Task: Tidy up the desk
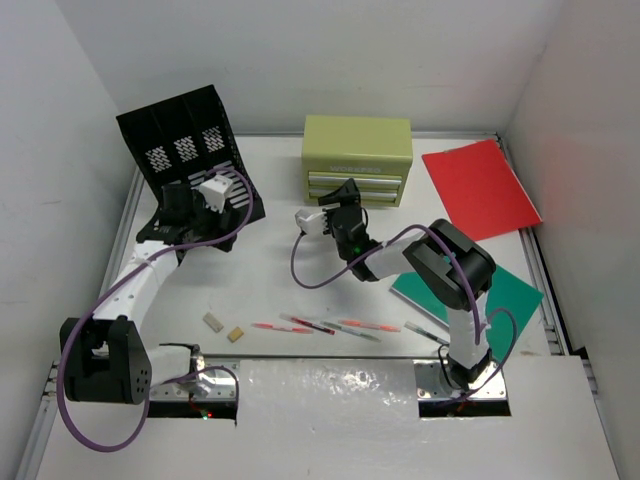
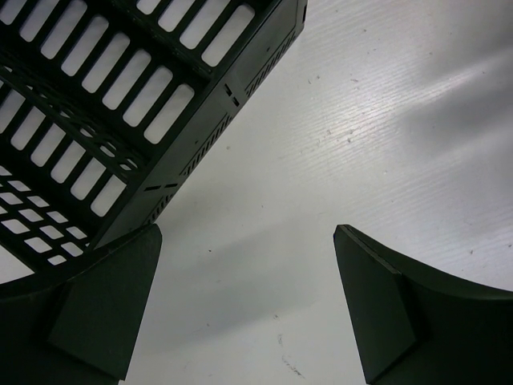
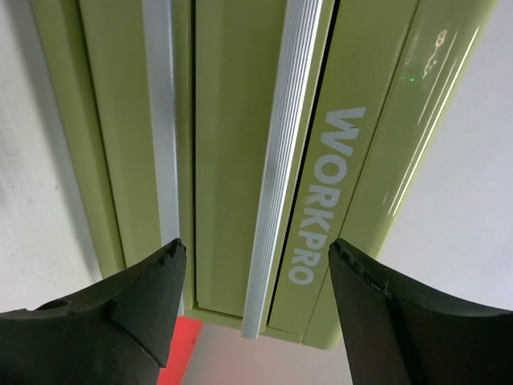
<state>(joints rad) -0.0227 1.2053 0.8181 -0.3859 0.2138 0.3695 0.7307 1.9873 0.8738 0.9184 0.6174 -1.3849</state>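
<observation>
The desk (image 1: pixel 270 270) is a white tabletop with metal edge rails. My left gripper (image 1: pixel 185 200) hovers at the front of the black file rack (image 1: pixel 190 150). In the left wrist view this gripper (image 2: pixel 247 233) is open over bare desk (image 2: pixel 361 120), with the rack (image 2: pixel 96 104) at the upper left. My right gripper (image 1: pixel 345 195) faces the front of the olive-green drawer chest (image 1: pixel 357 160). In the right wrist view that gripper (image 3: pixel 255 245) is open, and a silver drawer handle (image 3: pixel 276 176) of the chest (image 3: pixel 232 120) lies ahead between its fingers, untouched.
A red folder (image 1: pixel 480 190) lies at the back right and a green notebook (image 1: pixel 500 290) under the right arm. Several pens (image 1: pixel 320 325) lie in a row near the front edge, with two small erasers (image 1: pixel 212 321) to their left.
</observation>
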